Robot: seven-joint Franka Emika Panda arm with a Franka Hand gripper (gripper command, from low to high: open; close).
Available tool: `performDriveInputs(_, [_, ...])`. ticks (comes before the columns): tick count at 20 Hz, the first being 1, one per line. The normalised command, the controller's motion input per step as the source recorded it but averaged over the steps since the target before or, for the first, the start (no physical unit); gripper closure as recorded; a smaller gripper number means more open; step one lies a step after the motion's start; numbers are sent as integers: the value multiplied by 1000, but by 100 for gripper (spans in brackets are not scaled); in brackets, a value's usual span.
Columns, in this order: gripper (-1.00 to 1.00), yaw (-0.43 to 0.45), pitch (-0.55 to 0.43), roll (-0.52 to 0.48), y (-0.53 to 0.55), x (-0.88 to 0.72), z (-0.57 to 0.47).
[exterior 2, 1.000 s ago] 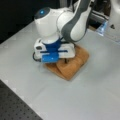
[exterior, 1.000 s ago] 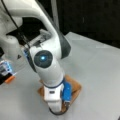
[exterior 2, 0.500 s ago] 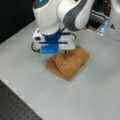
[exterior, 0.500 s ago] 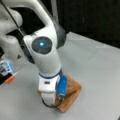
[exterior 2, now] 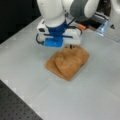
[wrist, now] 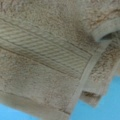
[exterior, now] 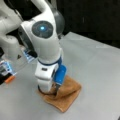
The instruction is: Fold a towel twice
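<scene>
The arm has risen since a moment ago: half a second back it stood lower over the cloth, and now its white wrist and blue hand sit higher over the end of the towel (exterior: pixel 65 94) toward a front view's left. The worktop (exterior: pixel 100 70) is a plain grey sheet, and the towel lies in its middle as a compact, thick orange-brown packet, layers stacked with a loose top flap lying crooked across it in a front view (exterior 2: pixel 67 62). From where I stand that looks like a towel already doubled over at least once, though the folds are not neat. The end effector (exterior: pixel 55 88) is over the cloth in a front view, whether touching its upper layer or clear of it I cannot tell, and in both front views it leaves the near edge in view (exterior 2: pixel 71 46). Its fingers are apart, not pinched on a layer. The wrist view is filled with terry pile, a woven band (wrist: pixel 47 53) running across, and stacked hemmed edges at the lower right.
</scene>
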Motion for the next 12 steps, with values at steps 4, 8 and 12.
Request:
performDriveInputs(4, [-100,-251,-236,84,420,-436,74])
performDriveInputs(8, [-100,-289,-168,-41,361,-355,13])
performDriveInputs(12, [-100,-270,-247,-164,475,-258,-7])
